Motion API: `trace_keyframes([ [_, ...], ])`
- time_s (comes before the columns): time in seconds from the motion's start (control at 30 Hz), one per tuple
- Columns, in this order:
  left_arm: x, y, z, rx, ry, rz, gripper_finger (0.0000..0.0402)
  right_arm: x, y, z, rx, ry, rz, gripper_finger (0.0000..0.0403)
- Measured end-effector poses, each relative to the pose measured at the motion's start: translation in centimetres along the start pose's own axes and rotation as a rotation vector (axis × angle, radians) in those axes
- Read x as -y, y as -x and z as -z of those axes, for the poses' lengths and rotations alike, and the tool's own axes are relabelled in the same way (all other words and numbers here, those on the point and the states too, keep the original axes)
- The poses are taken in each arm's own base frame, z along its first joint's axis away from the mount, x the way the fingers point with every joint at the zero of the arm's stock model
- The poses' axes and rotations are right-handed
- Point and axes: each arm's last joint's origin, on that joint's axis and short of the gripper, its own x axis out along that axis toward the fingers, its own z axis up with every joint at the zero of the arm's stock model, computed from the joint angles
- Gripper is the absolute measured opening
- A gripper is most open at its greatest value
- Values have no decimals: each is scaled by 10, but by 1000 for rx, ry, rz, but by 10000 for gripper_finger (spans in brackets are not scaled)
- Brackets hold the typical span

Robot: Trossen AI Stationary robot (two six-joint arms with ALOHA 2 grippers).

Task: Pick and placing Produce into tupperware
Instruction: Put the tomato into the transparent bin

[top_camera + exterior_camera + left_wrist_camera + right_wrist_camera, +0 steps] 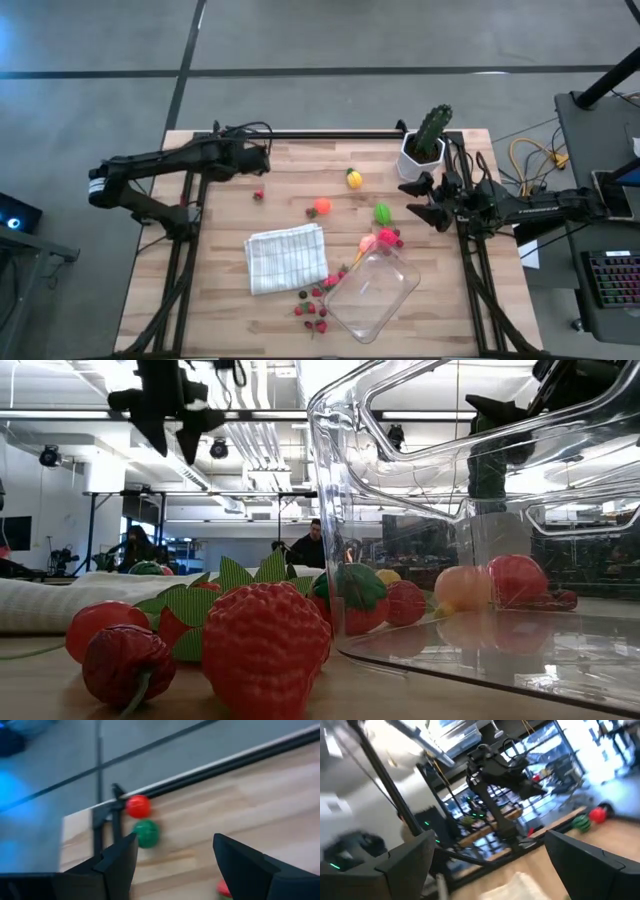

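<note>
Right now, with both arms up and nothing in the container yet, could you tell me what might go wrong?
1. The container lies askew near the table's front edge; a nudge from an arm could slide it off.
2. The strawberries crowd against the container and the cloth, so a gripper may catch a neighbour.
3. The open left gripper hangs near a lone red piece that could roll if bumped.
</note>
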Motion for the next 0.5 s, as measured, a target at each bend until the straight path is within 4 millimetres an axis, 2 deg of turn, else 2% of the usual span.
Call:
trace_keyframes([
  [0.13, -3, -17, -10, -60, 35, -29, 245, 0, 0, 1, -5, -117, 3, 368],
  [0.3, 3, -23, -9, -126, -41, 1, 245, 0, 0, 1, -5, -146, 3, 368],
  [0.5, 10, -25, -11, -197, 98, 38, 245, 0, 0, 0, -4, -189, 2, 368],
])
